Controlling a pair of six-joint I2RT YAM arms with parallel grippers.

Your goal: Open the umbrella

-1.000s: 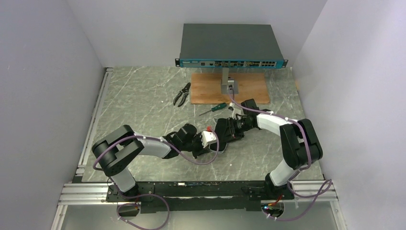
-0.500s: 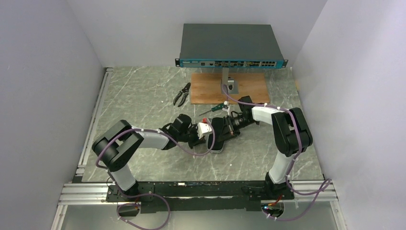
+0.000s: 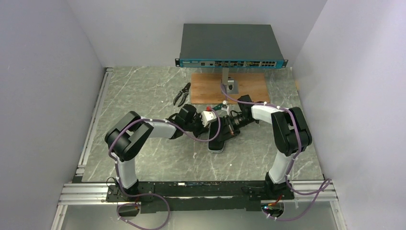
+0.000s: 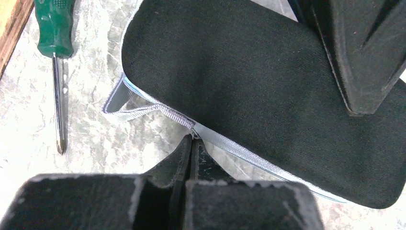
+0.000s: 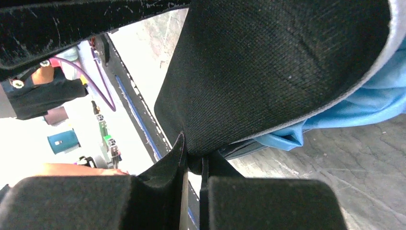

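The umbrella [image 3: 218, 140] lies compacted on the table as a black oblong with a grey zip along its edge. In the left wrist view it [image 4: 268, 91] fills most of the frame, and a pale grey loop strap [image 4: 128, 104] sticks out at its left end. My left gripper [image 4: 192, 140] is shut on the small zip pull at the cover's edge; it also shows in the top view [image 3: 209, 118]. My right gripper [image 5: 194, 162] is shut on the edge of the black cover [image 5: 268, 72]; sky-blue canopy fabric [image 5: 354, 110] shows in the opened gap. In the top view the right gripper [image 3: 230, 128] is at the umbrella's right side.
A green-handled screwdriver [image 4: 55, 28] lies just beyond the umbrella's far end, near the wooden board [image 3: 230, 88]. Black-handled pliers [image 3: 181, 95] lie left of the board. A network switch on a stand [image 3: 230, 45] is at the back. Walls close both sides.
My left gripper has moved away from the near edge toward the board, drawing the zip pull along the cover. The right arm shifted far-left early, then held still.
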